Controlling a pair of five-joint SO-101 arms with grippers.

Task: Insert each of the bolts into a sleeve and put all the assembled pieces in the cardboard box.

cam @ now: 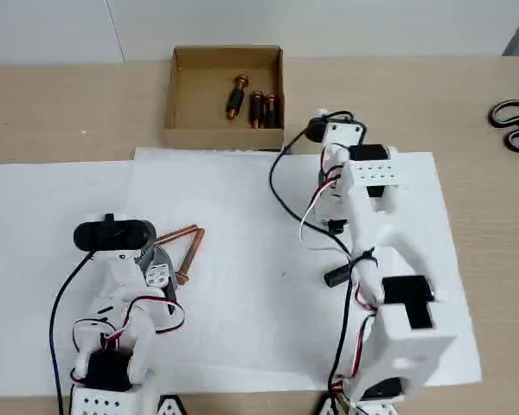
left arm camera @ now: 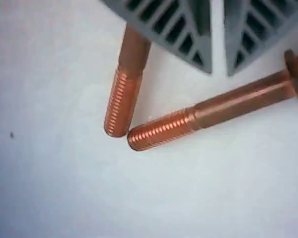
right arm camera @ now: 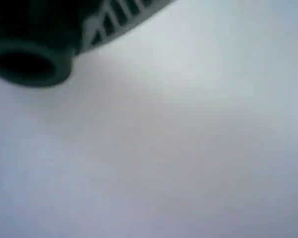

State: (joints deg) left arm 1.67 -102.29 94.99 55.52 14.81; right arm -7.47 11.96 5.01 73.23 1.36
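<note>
On the white paper [cam: 242,294] in front of my left arm, two bare copper bolts [cam: 184,251] [left arm camera: 228,106] lie in a V, their threaded tips almost touching. The left gripper [cam: 159,268] [left arm camera: 217,67] hangs just over them, all but closed. Only a thin slit separates its jaws and it grips nothing. One bolt's shank runs under a finger [left arm camera: 164,25]. Toward the far side of the table [cam: 60,104], the cardboard box [cam: 169,99] holds what look like three assembled pieces [cam: 257,107]. The right gripper [cam: 327,130] sits near the box's right front corner; I cannot tell whether it is open or closed.
</note>
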